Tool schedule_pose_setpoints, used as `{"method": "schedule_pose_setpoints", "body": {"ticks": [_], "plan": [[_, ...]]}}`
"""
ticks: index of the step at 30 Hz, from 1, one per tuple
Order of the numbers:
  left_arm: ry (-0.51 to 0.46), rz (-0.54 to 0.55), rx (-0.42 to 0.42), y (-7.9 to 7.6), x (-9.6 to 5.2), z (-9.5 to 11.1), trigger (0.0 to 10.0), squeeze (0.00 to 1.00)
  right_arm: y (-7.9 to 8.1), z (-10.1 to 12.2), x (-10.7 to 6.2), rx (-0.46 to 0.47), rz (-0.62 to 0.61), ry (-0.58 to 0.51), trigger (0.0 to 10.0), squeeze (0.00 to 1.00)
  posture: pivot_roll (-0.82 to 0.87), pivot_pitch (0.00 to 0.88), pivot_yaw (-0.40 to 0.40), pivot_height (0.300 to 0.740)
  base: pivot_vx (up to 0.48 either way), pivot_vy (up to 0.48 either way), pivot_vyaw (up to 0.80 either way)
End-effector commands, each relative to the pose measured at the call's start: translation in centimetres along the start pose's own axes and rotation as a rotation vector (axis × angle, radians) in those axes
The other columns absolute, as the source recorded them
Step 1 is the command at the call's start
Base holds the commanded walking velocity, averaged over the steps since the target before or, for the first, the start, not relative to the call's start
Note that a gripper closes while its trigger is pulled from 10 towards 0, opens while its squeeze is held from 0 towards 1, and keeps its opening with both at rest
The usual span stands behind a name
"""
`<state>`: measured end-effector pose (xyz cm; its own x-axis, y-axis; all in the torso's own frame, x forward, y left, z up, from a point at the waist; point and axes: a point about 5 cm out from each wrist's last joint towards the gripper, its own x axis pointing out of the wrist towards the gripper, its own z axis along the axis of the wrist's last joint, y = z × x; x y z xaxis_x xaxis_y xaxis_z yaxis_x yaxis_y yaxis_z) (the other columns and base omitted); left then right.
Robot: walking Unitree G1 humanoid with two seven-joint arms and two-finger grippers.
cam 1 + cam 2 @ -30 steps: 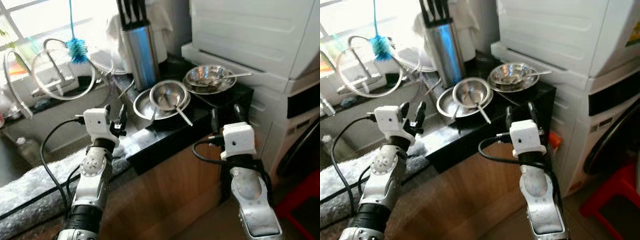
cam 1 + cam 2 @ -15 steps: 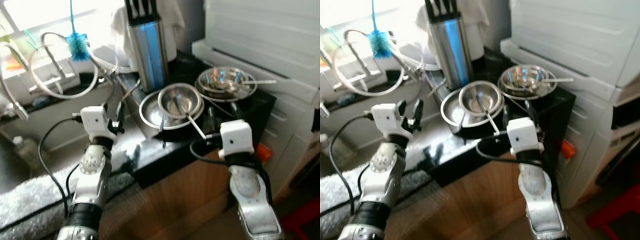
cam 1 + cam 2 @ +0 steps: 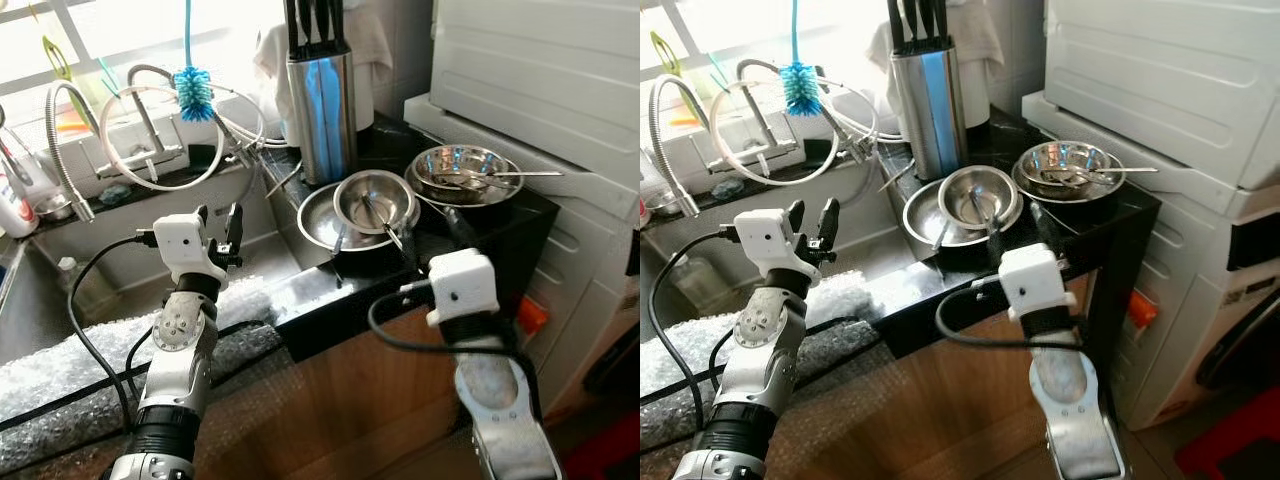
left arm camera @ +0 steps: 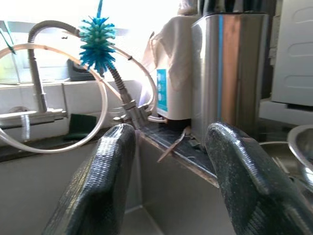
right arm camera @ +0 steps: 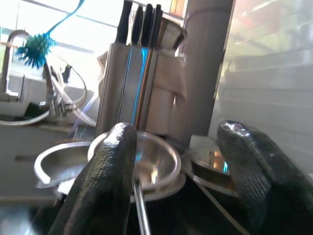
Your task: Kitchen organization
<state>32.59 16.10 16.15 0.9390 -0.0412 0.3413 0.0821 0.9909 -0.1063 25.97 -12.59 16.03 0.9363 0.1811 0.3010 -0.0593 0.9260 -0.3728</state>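
On the black counter point(image 3: 500, 215), a small steel bowl point(image 3: 372, 198) with a utensil in it sits inside a wider steel dish point(image 3: 318, 218). A second steel bowl point(image 3: 462, 172) holding spoons stands to their right. My right gripper point(image 3: 1018, 232) is open at the counter's front edge, just short of the nested bowls, which the right wrist view shows between its fingers point(image 5: 110, 176). My left gripper point(image 3: 217, 222) is open and empty over the sink edge, pointing towards the tap. The left wrist view shows its fingers point(image 4: 107, 176) spread wide.
A steel knife block point(image 3: 322, 110) stands behind the bowls. A blue bottle brush point(image 3: 193, 90) hangs over the tap point(image 3: 145, 110) and its looped hose. The sink point(image 3: 120, 270) lies left. A white appliance point(image 3: 540, 70) walls off the right. Bubble wrap point(image 3: 70, 370) covers the near ledge.
The whole picture has shifted, so the camera has moved nearer the counter. My right gripper now stands closer to the nested bowls. Both grippers stay open.
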Motion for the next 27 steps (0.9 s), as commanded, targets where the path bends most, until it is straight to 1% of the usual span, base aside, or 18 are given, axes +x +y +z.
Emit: {"method": "schedule_pose_setpoints", "body": {"ticks": [1,4,5,6,8,12,13,14,16,22,24,27], "plan": [[0.001,0.013,0.018,0.5,0.0,0.0,10.0,0.0,0.2,0.6,-0.1,0.011,0.018,-0.026,10.0,1.0,-0.14,0.0,0.153,0.74,0.0,0.0,0.0],[0.004,0.012,0.017,0.5,0.0,-0.1,10.0,0.0,0.3,0.3,-0.5,0.004,0.033,-0.013,10.0,1.0,-0.14,0.0,0.152,0.74,0.0,0.0,0.0],[0.006,0.012,0.016,0.4,-0.1,-0.1,10.0,0.0,0.3,0.1,-1.0,-0.016,0.055,-0.004,10.0,1.0,-0.15,0.0,0.152,0.74,0.0,0.0,0.0],[0.006,0.012,0.016,0.4,-0.1,-0.1,10.0,0.0,0.3,0.1,-1.0,-0.016,0.055,-0.004,10.0,1.0,-0.15,0.0,0.152,0.74,0.0,0.0,0.0],[0.006,0.013,0.015,0.4,0.0,-0.2,10.0,0.0,0.3,-0.1,-1.3,-0.045,0.071,0.004,10.0,1.0,-0.15,0.0,0.15,0.74,0.0,0.0,0.0],[0.007,0.015,0.013,0.4,-0.1,-0.2,10.0,0.0,0.1,-0.4,-1.8,-0.055,0.07,0.021,10.0,1.0,-0.15,0.0,0.15,0.74,0.0,0.0,0.0],[0.007,0.014,0.013,0.4,-0.1,-0.2,10.0,0.0,0.2,-0.4,-1.8,-0.06,0.076,0.024,10.0,0.65,-0.15,0.0,0.151,0.74,0.0,0.0,0.0],[0.008,0.013,0.012,0.4,-0.1,-0.2,10.0,0.0,0.3,-0.5,-1.9,-0.066,0.084,0.026,10.0,0.01,-0.15,0.0,0.151,0.74,0.0,0.0,0.0],[0.008,0.006,0.01,0.2,-0.1,-0.2,10.0,0.0,0.6,-0.7,-2.1,-0.063,0.112,0.037,10.0,0.0,-0.15,0.0,0.151,0.74,0.0,0.0,0.0],[0.008,0.006,0.01,0.2,-0.1,-0.2,10.0,0.0,0.6,-0.7,-2.1,-0.065,0.113,0.037,10.0,0.0,-0.15,0.0,0.151,0.74,0.0,0.0,0.0],[0.011,0.004,0.01,0.2,-0.1,-0.3,10.0,0.0,0.2,-1.5,-2.2,-0.09,0.085,0.081,10.0,0.0,-0.15,0.0,0.152,0.74,0.0,0.0,0.0],[0.014,0.002,0.01,0.2,0.0,-0.3,10.0,0.0,0.0,-1.9,-2.2,-0.102,0.065,0.108,10.0,0.0,-0.15,0.0,0.153,0.74,0.0,0.0,0.0]]}}
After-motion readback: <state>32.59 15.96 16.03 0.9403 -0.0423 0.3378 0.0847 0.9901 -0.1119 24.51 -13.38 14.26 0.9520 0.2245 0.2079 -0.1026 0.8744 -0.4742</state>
